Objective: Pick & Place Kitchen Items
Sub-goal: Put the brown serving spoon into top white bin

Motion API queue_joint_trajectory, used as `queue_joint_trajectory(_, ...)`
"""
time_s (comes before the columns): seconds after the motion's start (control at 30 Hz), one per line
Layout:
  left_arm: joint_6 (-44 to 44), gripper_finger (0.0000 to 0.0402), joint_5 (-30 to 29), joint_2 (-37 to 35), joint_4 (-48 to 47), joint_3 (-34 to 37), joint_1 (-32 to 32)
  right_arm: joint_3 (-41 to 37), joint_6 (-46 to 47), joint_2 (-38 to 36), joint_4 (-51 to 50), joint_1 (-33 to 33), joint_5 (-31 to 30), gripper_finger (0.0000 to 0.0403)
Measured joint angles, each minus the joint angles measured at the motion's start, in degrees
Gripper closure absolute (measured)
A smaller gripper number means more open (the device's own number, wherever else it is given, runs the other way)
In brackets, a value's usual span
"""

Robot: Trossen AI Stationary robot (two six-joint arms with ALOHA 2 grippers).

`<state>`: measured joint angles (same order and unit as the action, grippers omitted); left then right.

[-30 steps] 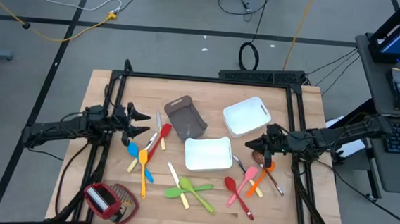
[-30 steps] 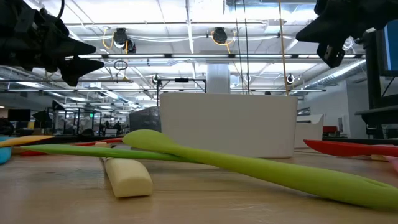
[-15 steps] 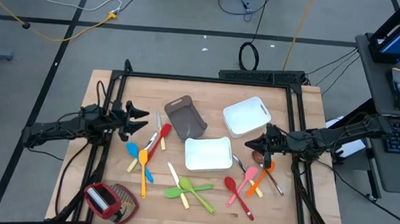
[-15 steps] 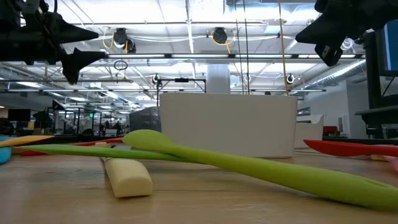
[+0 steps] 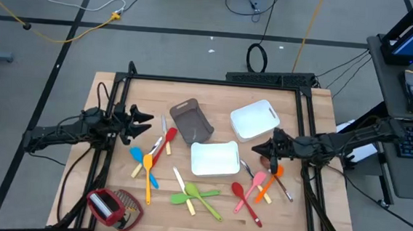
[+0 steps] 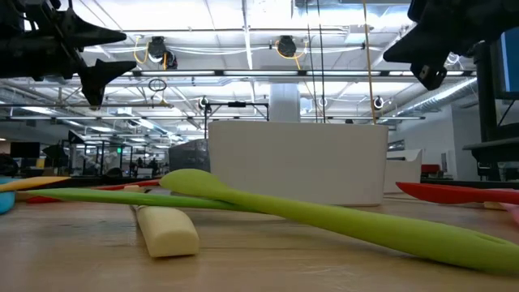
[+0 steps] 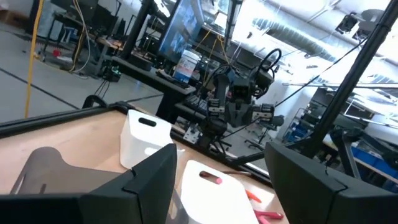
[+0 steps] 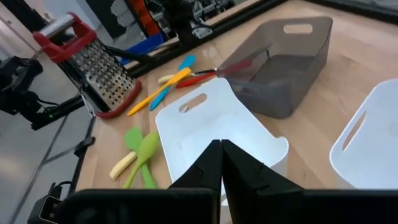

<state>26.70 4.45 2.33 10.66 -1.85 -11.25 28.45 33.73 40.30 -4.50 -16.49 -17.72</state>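
Overhead: left gripper [image 5: 146, 124] spread wide, empty; right gripper [image 5: 264, 149] closed, empty. Low view adds green spoon [image 6: 324, 212] up close.

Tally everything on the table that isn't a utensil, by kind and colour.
White trays: 2
Grey-brown tray: 1
Red-and-silver grater: 1
Total: 4
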Motion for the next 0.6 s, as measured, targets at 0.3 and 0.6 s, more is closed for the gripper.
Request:
queue_joint_trajectory(0.3, 0.8, 0.0151, 0.0, 0.0, 0.0, 0.0, 0.0, 0.8, 6.0, 5.5, -5.5, 0.0, 15.4, 0.0399)
queue_joint_trajectory(0.6, 0.7, 0.0151, 0.0, 0.0, -0.1, 0.0, 0.0, 11.1, 11.5, 9.8, -37.5, -0.1, 29.6, 0.0402)
